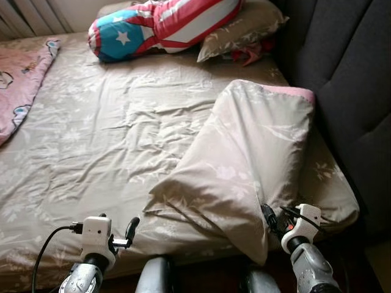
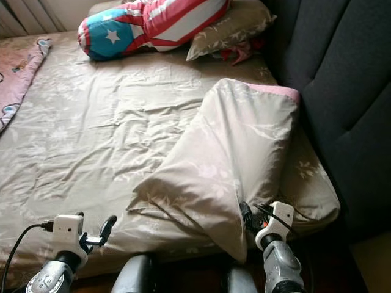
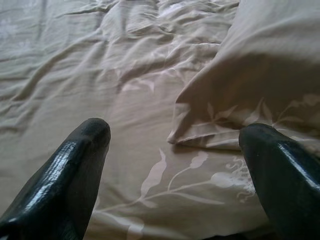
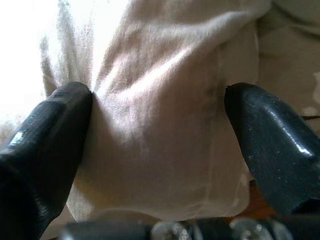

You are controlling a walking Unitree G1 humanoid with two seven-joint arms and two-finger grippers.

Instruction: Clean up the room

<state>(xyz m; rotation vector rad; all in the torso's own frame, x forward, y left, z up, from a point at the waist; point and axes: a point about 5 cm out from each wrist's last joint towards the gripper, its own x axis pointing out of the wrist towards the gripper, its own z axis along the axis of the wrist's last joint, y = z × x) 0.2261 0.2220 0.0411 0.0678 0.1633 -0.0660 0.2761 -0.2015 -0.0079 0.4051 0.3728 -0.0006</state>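
I see a wide bed (image 1: 91, 140) in creased beige leaf-print sheeting, dark padded headboard (image 1: 348, 79) on its right, limp beige pillow (image 1: 244, 165) at the near edge, my right gripper (image 4: 157, 130) spread wide astride its corner, left gripper (image 3: 175, 150) wide over sheet.

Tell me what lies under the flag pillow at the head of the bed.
The flag pillow rests partly on a beige floral pillow and the bed sheet. Anything beneath its middle is covered.
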